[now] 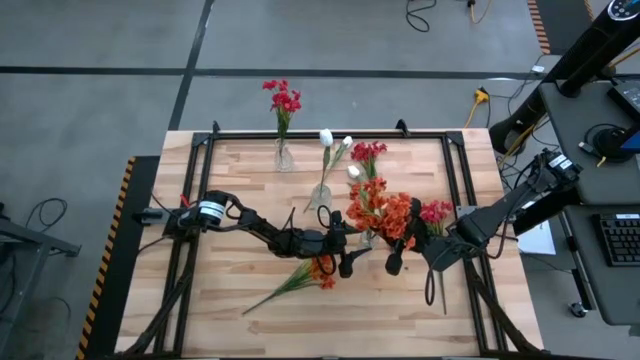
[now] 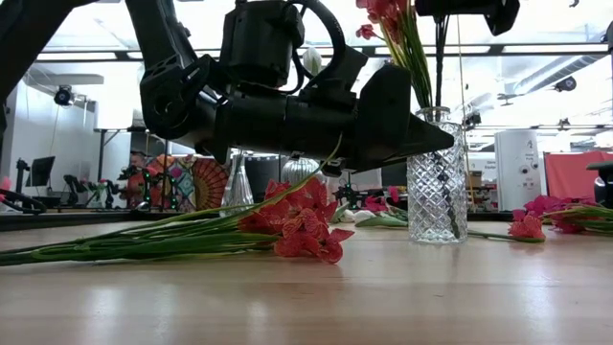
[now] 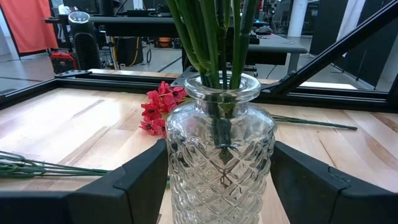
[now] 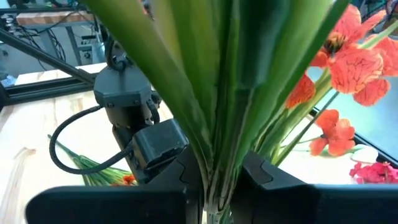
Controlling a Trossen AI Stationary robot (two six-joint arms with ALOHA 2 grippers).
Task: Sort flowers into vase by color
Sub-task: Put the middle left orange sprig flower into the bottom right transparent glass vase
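Note:
A cut-glass vase (image 3: 217,155) stands near the table's middle with a bunch of orange-red flowers (image 1: 385,210) in it. My left gripper (image 3: 221,171) reaches in level from the left, its two fingers set against the vase's sides. My right gripper (image 4: 214,180) comes from the right above the vase and is shut on the bunch's green stalks. Another orange-red bunch (image 2: 305,228) lies flat on the table nearer the front. Crimson stems (image 1: 435,212) lie to the right of the vase. My left gripper holds the vase by its patterned body (image 3: 177,158), one finger (image 3: 140,180) on each side, wide apart. The fingers come level from the table's left. The vase stands upright with its base (image 2: 436,238) on the table. My right gripper pinches the bundle of green stalks (image 4: 214,146) between its two fingers, a little above the vase's neck and across the stalks. It comes from the table's right, slanting slightly down. The stalks stand nearly upright, with their lower ends (image 3: 221,134) inside the vase.
Two slim vases stand farther back: one with crimson flowers (image 1: 284,150), one with white buds (image 1: 322,192). More crimson stems (image 1: 368,152) lie toward the far edge. A black frame (image 1: 330,133) runs round the table. Bare wood shows at the near left (image 1: 210,300).

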